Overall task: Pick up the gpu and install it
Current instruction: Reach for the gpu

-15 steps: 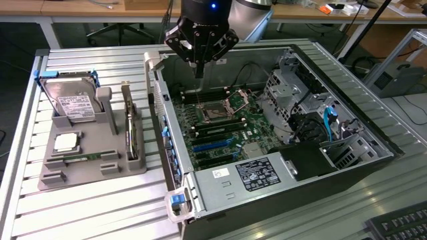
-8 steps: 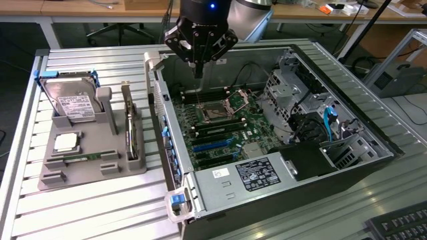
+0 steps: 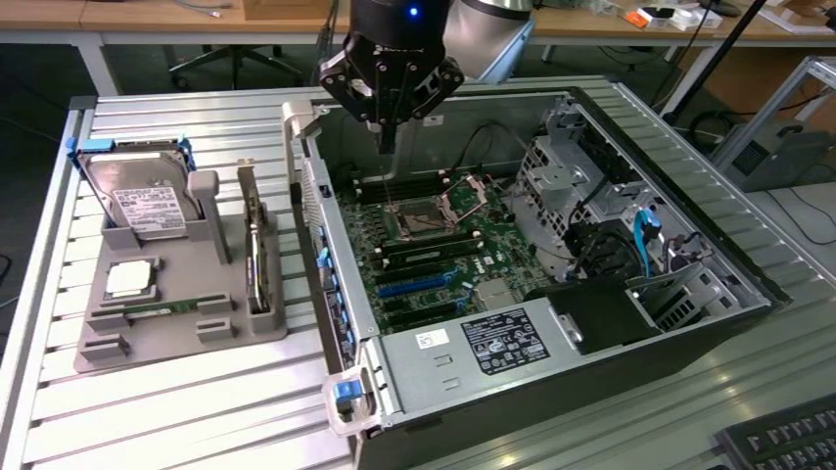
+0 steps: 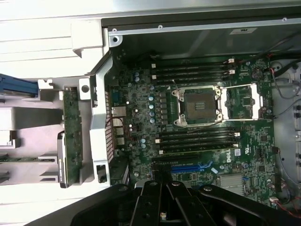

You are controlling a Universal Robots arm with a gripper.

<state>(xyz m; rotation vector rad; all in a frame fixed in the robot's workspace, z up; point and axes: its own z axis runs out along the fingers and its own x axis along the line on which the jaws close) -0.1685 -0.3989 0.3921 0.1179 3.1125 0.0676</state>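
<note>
The pincer (image 3: 386, 135) is pinched together, holding nothing, above the open computer case (image 3: 588, 392). The gpu (image 3: 255, 245) stands in the gray holder (image 3: 170, 341) on the counter (image 3: 196, 421). It is not picked up yet.

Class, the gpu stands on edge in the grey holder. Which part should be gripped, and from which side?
Grip the gpu by its top long edge, near the middle, from straight above, with the jaws across its two flat faces. It stands upright in a slot of the holder, so its lower edge is seated and the top edge stands free.
</note>
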